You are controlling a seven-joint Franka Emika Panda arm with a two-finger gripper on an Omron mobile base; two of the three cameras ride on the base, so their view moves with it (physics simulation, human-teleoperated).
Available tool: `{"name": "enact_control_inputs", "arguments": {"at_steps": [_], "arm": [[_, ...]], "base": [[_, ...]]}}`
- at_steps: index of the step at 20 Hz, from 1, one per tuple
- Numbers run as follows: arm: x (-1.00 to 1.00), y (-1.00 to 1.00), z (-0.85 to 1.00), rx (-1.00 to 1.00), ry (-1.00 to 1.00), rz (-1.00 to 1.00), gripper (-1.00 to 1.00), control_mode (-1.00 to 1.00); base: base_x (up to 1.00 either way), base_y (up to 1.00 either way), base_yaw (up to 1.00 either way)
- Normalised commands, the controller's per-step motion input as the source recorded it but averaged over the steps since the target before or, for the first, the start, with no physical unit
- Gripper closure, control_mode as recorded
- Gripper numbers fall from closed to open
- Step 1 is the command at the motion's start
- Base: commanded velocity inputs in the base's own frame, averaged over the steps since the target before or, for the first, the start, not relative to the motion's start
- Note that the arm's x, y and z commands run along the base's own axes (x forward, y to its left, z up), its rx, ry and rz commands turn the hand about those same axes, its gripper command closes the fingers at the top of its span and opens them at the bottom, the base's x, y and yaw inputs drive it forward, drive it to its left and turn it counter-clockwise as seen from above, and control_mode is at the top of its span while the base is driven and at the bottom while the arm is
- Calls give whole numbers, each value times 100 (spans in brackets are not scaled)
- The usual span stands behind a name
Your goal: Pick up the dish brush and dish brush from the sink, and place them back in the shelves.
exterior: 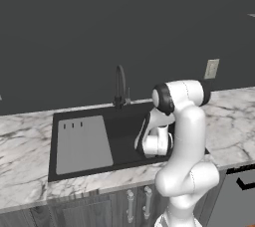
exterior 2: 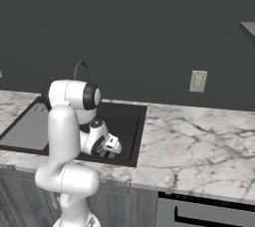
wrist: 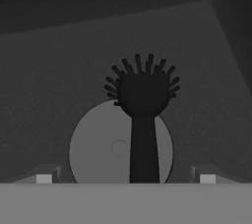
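Hand view: a dish brush is seen lying on the sink floor, right under the gripper.

Nothing has been picked up yet, so the job looks to be at its very start. The brush is in the right part of the sink, its dark handle laid over a pale round drain and its bristly head pointed away from the hand. The two finger tips are held wide apart, one on each side of the handle, and nothing is touched by them. A grab, a lift and a carry to the shelves are all left to be done. A second brush cannot be made out.
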Motion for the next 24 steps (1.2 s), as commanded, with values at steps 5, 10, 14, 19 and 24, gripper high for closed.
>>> {"name": "enact_control_inputs", "arguments": {"at_steps": [5, 10, 14, 19, 24], "arm": [[3, -8, -28, 0, 0, 0, -100, -100], [12, -9, -26, 0, 0, 0, -100, -100], [25, -11, -30, 0, 0, 0, -100, -100], [22, -12, -26, 0, 0, 0, -100, -100], [26, -14, -29, 0, 0, 0, -100, -100]], "base": [[0, 0, 0], [0, 0, 0], [0, 0, 0], [0, 0, 0], [0, 0, 0]]}}
